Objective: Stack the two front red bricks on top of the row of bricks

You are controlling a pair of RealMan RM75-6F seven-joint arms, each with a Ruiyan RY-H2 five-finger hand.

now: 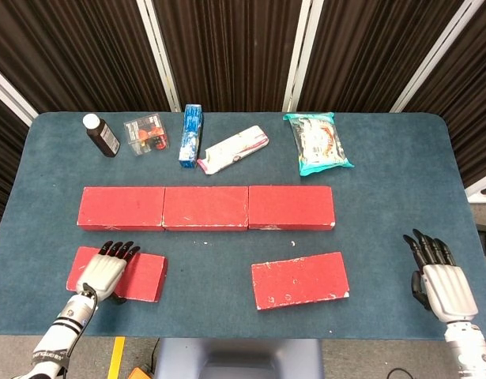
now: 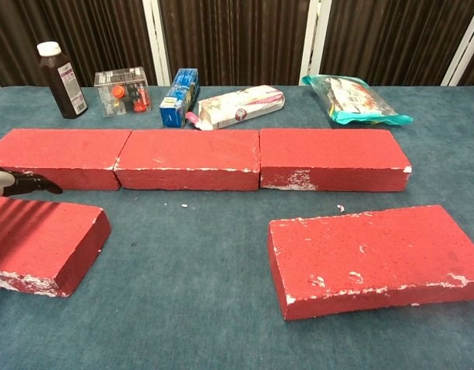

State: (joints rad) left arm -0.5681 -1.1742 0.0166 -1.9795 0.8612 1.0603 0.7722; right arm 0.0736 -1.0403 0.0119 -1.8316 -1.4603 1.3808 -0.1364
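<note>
A blue table (image 1: pixel 401 189) fills the head view, backed by dark curtains (image 1: pixel 227 47). Across its middle runs the row of bricks (image 1: pixel 205 208), three red blocks laid end to end and touching. This row serves as the landmark for everything else.

In front of the row's right end, apart from it, lies the right front brick (image 1: pixel 299 280), flat and slightly skewed, with nothing touching it. In front of the row's left end lies the left front brick (image 1: pixel 120 274), flat on the table. The left hand (image 1: pixel 105 270) rests on top of this brick, fingers extended across the upper face and thumb at the near side; the grip has not closed on it.

Well to the right of the row, near the table's front edge, the right hand (image 1: pixel 438 280) holds nothing, its fingers straight and spread.

Behind the row, from right to left, sit a teal snack bag (image 1: pixel 318 142), a white packet (image 1: pixel 233 149), a blue box (image 1: pixel 191 135), a clear plastic box (image 1: pixel 145 133) and a dark bottle (image 1: pixel 101 135) with a white cap.
</note>
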